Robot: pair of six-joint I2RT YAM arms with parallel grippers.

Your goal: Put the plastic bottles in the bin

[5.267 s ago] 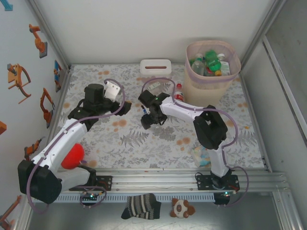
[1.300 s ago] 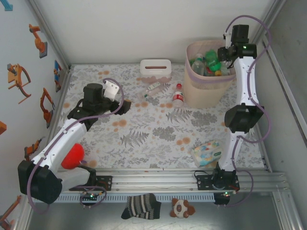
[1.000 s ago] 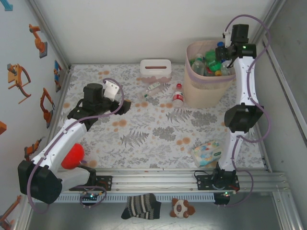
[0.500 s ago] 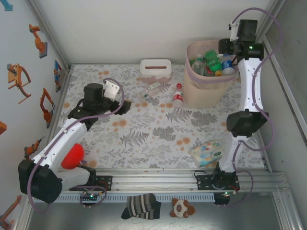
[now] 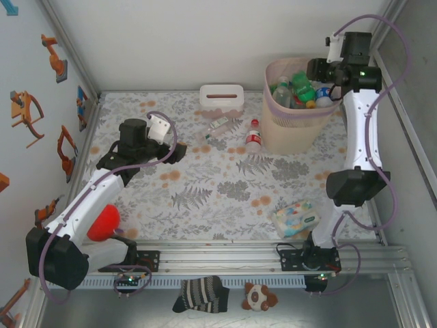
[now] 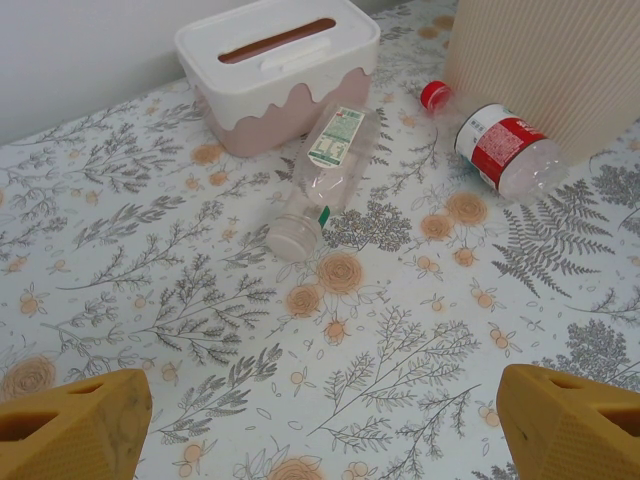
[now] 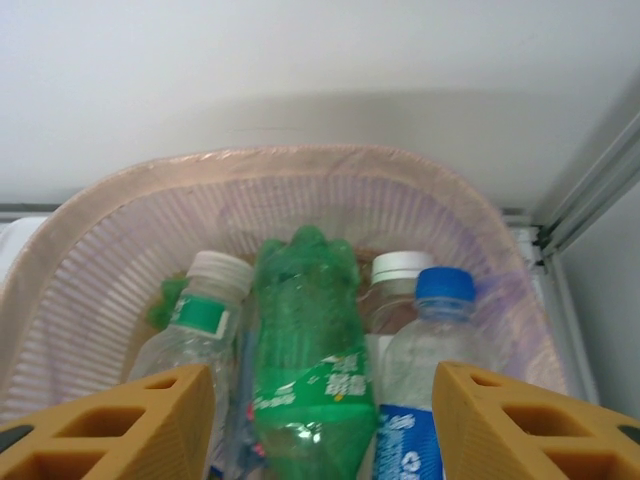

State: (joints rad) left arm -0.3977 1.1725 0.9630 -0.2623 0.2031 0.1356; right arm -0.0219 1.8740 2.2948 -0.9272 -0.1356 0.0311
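Right gripper (image 7: 320, 400), my fingers spread and empty, above the bin (image 7: 90, 250); left gripper (image 6: 320, 420) likewise spread. I should rise clear before reaching the clear bottle (image 6: 322, 170) and red-labelled bottle (image 6: 503, 150) lying left of it.

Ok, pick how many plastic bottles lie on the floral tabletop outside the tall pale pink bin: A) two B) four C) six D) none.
A: a clear white-capped plastic bottle lies beside the white rectangular tissue box, and a clear red-capped, red-labelled plastic bottle lies next to the tall pale pink bin.
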